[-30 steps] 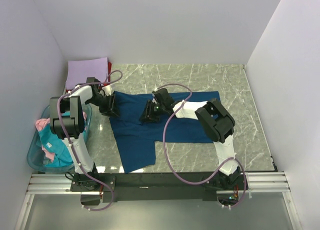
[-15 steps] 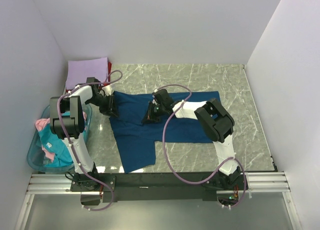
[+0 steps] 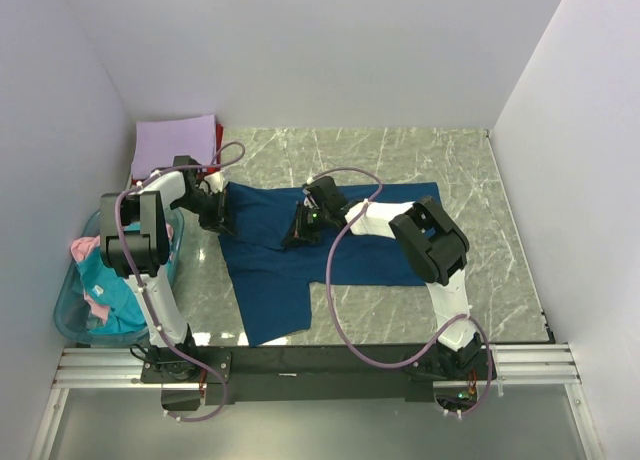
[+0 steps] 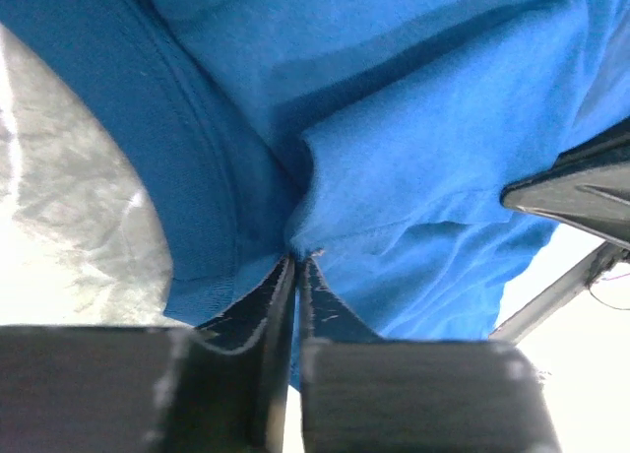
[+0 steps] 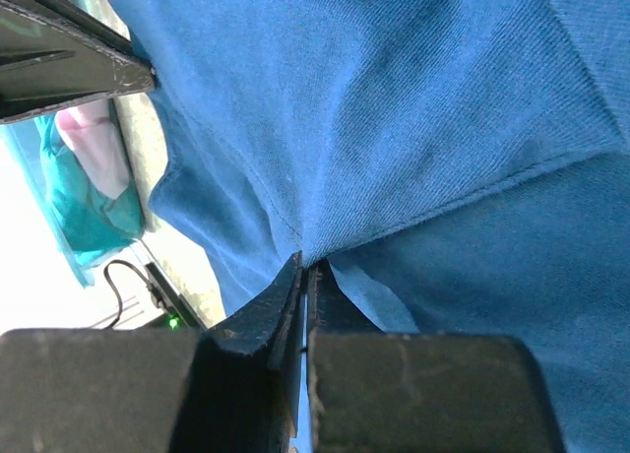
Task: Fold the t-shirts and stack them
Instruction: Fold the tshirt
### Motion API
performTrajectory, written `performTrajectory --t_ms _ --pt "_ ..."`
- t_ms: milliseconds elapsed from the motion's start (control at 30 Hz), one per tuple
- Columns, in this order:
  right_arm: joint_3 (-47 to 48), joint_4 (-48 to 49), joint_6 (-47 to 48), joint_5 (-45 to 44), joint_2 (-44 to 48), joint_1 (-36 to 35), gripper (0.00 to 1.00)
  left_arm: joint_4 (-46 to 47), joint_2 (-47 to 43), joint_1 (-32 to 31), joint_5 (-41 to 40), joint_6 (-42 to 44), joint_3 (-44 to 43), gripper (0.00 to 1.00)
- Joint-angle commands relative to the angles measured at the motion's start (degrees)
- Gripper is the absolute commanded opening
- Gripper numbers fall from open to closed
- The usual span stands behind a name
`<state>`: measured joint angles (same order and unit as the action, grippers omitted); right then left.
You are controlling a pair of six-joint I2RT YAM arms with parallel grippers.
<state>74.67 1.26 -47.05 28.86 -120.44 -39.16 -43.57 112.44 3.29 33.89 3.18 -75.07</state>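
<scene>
The dark blue t-shirt (image 3: 300,255) lies spread out in the middle of the tabletop (image 3: 450,160). One part of it reaches toward the near edge. The left hand (image 3: 222,220) sits on the left edge of the shirt. Its two fingers (image 4: 258,310) are pressed almost together and pinch a small fold of the blue cloth. The right hand (image 3: 298,232) sits on the middle of the shirt, to the right of the left hand. Its fingers (image 5: 266,310) are squeezed tight on a pinch of the same cloth. A lavender t-shirt (image 3: 175,140) lies folded in the far left corner. A red t-shirt (image 3: 218,135) peeks out beside it. At the near left, a see-through blue basket (image 3: 68,315) holds a teal t-shirt (image 3: 112,292) and a pink t-shirt (image 3: 84,248).
</scene>
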Motion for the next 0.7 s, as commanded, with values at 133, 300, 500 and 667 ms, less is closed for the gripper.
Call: performTrajectory --t_ms 133,300,500,667 --pt "2.0 -0.6 0.7 2.3 3.5 1.3 0.00 -4.1 -3.4 -0.2 6.9 -1.4 0.1 0.01" --pt "2.6 -3.5 2.3 3.0 4.5 1.8 0.00 -6.5 -4.7 -0.2 8.0 -2.7 1.7 0.01" --pt "1.9 -5.7 3.2 3.9 5.4 2.2 0.00 -8.3 -6.1 -0.1 6.9 -2.7 3.3 0.01" --pt "2.1 -7.6 3.0 5.4 6.3 2.2 0.00 -9.8 -7.2 0.0 6.2 -2.0 4.1 0.01"
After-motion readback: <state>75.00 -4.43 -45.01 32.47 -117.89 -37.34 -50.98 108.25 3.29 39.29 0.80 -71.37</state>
